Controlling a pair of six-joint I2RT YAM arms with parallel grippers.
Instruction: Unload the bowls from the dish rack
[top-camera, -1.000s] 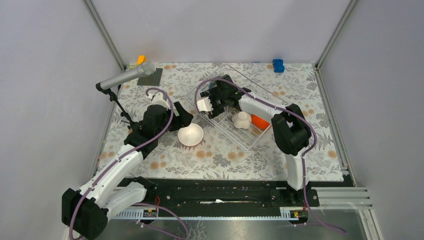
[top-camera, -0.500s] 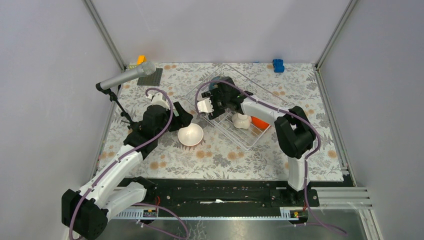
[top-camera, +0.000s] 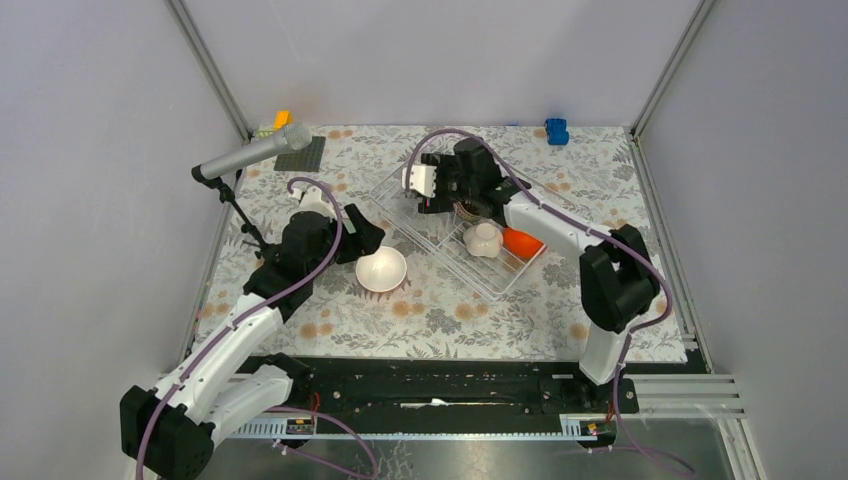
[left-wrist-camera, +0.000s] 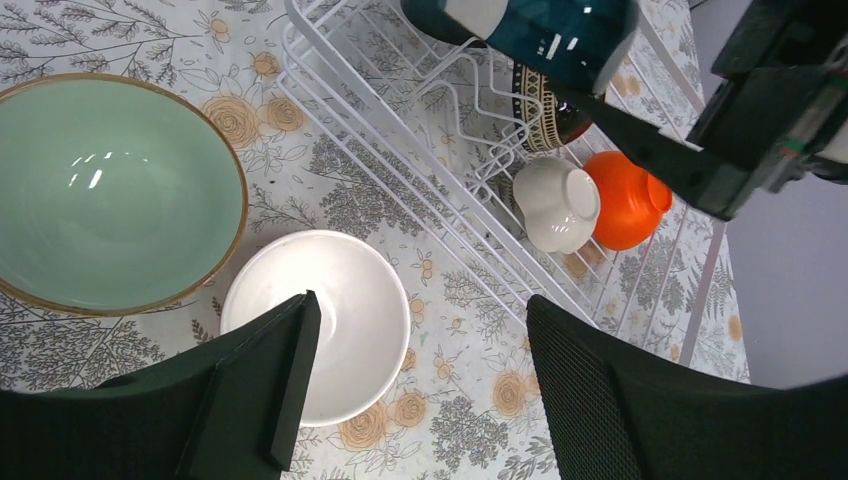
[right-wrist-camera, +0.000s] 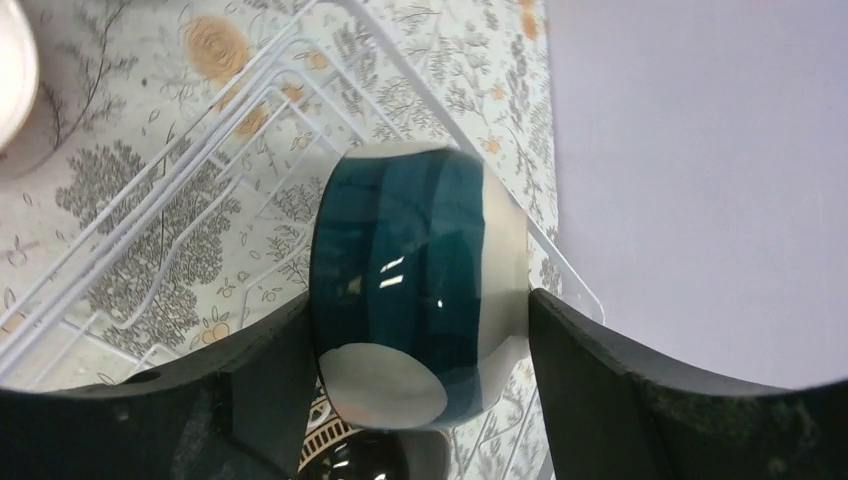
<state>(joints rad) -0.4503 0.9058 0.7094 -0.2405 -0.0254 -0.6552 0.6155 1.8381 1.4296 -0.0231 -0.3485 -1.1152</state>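
floral tablecloth (top-camera: 440, 310) over the whole table, plain grey walls on three sides, and a mic on a stand (top-camera: 255, 152) poking in from the far left. dish rack (top-camera: 432, 236) sits skewed around the middle of the table, a bit toward the far side.

right claw (right-wrist-camera: 418, 320) is the busy one: it's closed around a dark teal bowl (right-wrist-camera: 400, 250), one finger on each side of it. the bowl is up in the air over the far left end of the rack, not resting on the wires. its pale-patched side points back at the wrist cam.

left in the rack, as far as i can see:
- a dark brown bowl (left-wrist-camera: 545, 100) with a patterned band, sitting in the wires close to the teal one
- a cream bowl (left-wrist-camera: 555, 203) flipped upside down
- an orange bowl (left-wrist-camera: 628, 198) tipped over, snug against the cream one

out on the cloth, just left of the rack, a white bowl (left-wrist-camera: 325, 320) sits upright. a pale green bowl (left-wrist-camera: 105, 195) with a brownish rim is just beside it. from overhead the green one is hidden under the left arm.

left claw (left-wrist-camera: 420, 340) is spread wide with nothing in it, hanging over the far side of the white bowl.

small blue block (top-camera: 556, 130) at the far edge, dark grey plate (top-camera: 300, 155) in the far left corner, both well apart from the rack.
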